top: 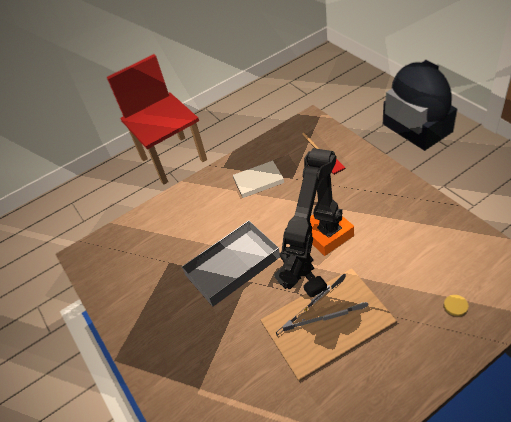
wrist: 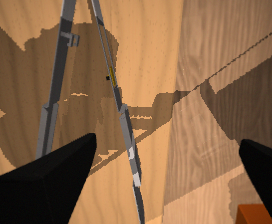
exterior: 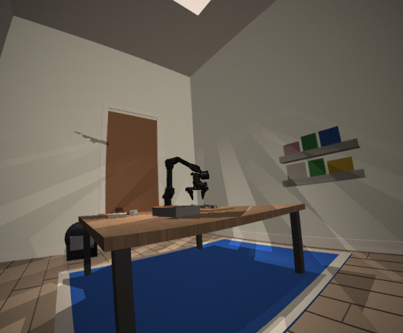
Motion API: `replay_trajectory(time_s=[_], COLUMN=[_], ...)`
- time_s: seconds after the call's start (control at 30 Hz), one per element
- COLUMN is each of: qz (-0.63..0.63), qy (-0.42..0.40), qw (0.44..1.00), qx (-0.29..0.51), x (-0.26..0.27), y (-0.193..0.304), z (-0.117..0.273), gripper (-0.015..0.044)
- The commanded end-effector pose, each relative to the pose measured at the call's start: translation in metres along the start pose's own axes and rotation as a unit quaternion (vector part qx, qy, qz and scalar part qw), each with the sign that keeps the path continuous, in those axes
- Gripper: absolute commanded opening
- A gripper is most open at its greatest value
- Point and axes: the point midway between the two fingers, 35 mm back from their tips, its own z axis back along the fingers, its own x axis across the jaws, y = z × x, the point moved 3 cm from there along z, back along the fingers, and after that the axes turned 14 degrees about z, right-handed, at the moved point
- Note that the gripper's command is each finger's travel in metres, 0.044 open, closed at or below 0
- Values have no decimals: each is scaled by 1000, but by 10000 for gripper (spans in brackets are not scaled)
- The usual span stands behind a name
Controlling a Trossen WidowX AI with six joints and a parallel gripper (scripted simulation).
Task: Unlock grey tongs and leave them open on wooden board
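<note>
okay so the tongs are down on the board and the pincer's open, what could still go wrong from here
Two risks, as judgements. One arm of the tongs reaches the wooden board edge right beside the open pincer, so a careless retreat could clip that arm and drag the tongs off. Also, the roasting tin sits close on the pincer's other side; a sideways swing could knock it.
</note>
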Motion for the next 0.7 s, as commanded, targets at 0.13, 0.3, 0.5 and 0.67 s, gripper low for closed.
replay_trajectory(time_s=[0.13,0.3,0.5,0.67], qz=[-2,-2,-5,-6], qy=[4,4,3,3], qw=[1000,1000,1000,1000], qx=[3,2,-6,-7], x=[-74,-74,-72,-72], y=[34,34,35,35], z=[37,39,82,90], gripper=[440,440,440,440])
